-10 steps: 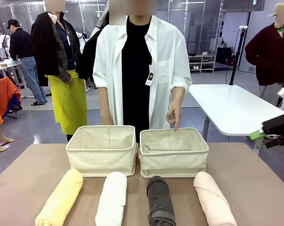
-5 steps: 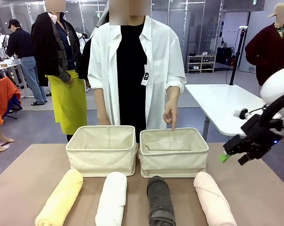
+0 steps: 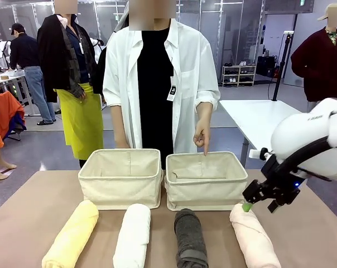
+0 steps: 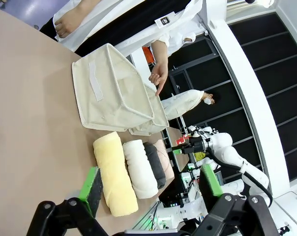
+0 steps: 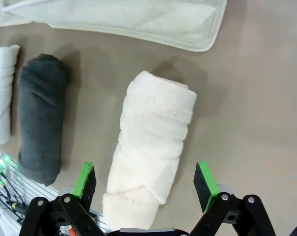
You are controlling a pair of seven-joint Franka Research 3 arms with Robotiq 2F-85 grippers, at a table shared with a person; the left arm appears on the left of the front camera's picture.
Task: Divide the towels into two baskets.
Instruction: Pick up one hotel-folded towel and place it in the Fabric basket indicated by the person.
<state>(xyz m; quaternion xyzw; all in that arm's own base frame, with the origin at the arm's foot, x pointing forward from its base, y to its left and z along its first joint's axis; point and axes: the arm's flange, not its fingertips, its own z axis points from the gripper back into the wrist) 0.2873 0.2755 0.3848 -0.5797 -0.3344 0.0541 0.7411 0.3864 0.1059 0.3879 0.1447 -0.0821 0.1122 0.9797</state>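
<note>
- We see our right gripper [image 3: 248,205] hanging just above the far end of the pink towel [image 3: 252,235], jaws spread wide, nothing in them.
- Our left gripper [image 4: 151,183] is wide open and empty too.
- The yellow towel [image 3: 72,234], white towel [image 3: 133,234], grey towel [image 3: 189,237] and pink towel lie side by side on the table [image 3: 311,223], in front of the left basket [image 3: 121,192] and right basket [image 3: 206,196].
- The person's hand [image 3: 202,135] points down over the right basket.
</note>
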